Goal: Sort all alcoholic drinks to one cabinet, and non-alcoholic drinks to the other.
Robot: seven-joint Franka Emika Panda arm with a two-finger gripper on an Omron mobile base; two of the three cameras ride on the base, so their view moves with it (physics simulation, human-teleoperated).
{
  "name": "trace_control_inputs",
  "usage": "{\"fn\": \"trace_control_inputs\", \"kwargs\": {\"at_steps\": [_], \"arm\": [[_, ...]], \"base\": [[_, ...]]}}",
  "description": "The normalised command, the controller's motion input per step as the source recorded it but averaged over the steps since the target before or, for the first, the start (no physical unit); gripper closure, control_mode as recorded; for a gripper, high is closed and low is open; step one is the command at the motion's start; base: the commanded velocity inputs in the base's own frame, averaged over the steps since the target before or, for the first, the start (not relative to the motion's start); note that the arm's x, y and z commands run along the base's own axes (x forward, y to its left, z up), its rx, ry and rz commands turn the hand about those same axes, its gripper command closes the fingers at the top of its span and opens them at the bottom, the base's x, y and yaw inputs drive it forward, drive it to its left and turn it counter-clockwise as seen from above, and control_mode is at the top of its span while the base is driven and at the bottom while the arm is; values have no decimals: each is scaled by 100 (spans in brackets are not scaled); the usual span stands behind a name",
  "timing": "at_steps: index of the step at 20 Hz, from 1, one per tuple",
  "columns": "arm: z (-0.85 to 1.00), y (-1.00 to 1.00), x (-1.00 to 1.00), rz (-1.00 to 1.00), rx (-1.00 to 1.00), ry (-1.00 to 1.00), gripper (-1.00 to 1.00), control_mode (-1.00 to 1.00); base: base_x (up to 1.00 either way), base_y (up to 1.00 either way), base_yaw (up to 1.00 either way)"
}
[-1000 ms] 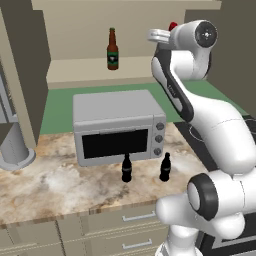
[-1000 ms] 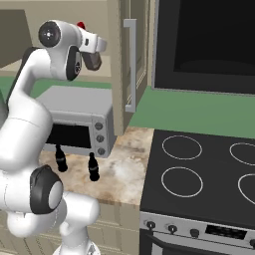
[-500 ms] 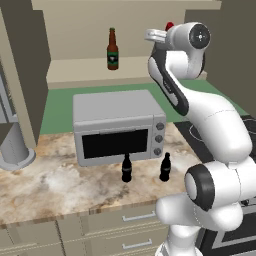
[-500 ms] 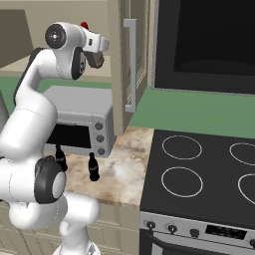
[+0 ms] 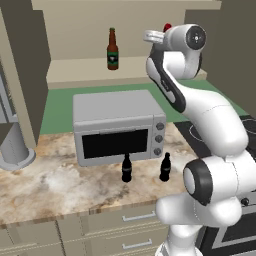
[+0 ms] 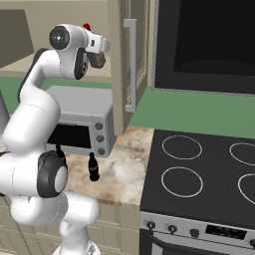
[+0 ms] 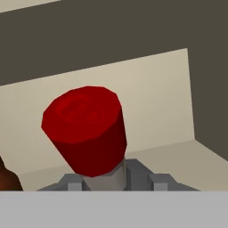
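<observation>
Evidently the gripper (image 7: 109, 185) clamps the red-capped grey bottle (image 7: 87, 131) below its cap (rigid, probably slick, top-heavy).

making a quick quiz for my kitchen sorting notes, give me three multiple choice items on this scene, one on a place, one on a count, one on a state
1. Where does the brown beer bottle stand?
A. on the stove
B. on the open cabinet shelf above the toaster oven
C. on the counter beside the drawers

2. How many small black cola bottles stand in front of the toaster oven?
A. one
B. two
C. four

3. What is the gripper doing?
A. hanging open over the stove
B. shut on a red-capped bottle
C. gripping the oven door handle

Answers: 1 B, it stands upright on the shelf. 2 B, two stand on the counter. 3 B, the hand view shows the red cap rising between the fingertips.
</observation>
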Motion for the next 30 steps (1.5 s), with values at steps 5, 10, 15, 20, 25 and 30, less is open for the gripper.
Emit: {"fn": "trace_control_inputs", "kwargs": {"at_steps": [5,10,15,20,25,30], "arm": [[-14,0,11,0,0,0,100,-100],[-10,0,17,0,0,0,100,-100],[-8,0,22,0,0,0,100,-100],[-18,0,22,0,0,0,100,-100],[-25,0,20,0,0,0,-100,-100],[-19,0,25,0,0,0,-100,-100]], "base": [[0,0,0],[0,0,0],[0,0,0],[0,0,0],[0,0,0],[0,0,0]]}}
